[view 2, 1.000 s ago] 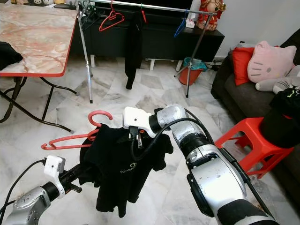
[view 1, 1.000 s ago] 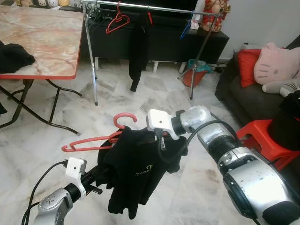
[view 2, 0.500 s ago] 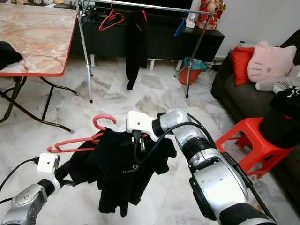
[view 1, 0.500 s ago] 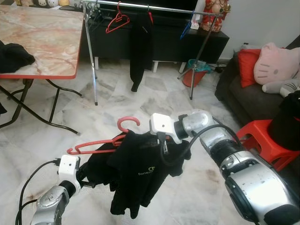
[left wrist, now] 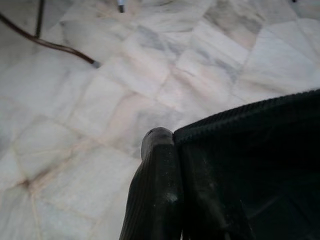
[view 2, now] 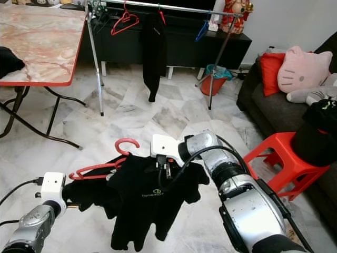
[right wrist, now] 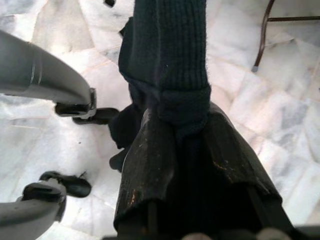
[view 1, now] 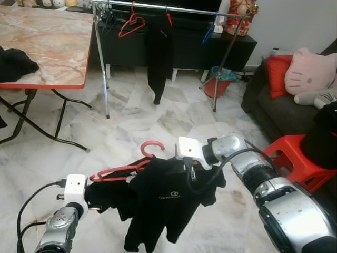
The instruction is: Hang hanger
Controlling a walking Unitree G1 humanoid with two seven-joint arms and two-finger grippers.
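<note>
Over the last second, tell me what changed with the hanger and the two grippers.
The red hanger with the black shirt has sunk lower and shifted toward the robot's right, its hook still free. Both grips stayed: the right gripper remains clamped on the shirt's collar, the left gripper on its edge. The clothes rack still stands ahead.

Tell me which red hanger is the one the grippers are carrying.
The red hanger low in front, draped with the black shirt between the left gripper and right gripper. The other red hanger hangs bare on the rack.
</note>
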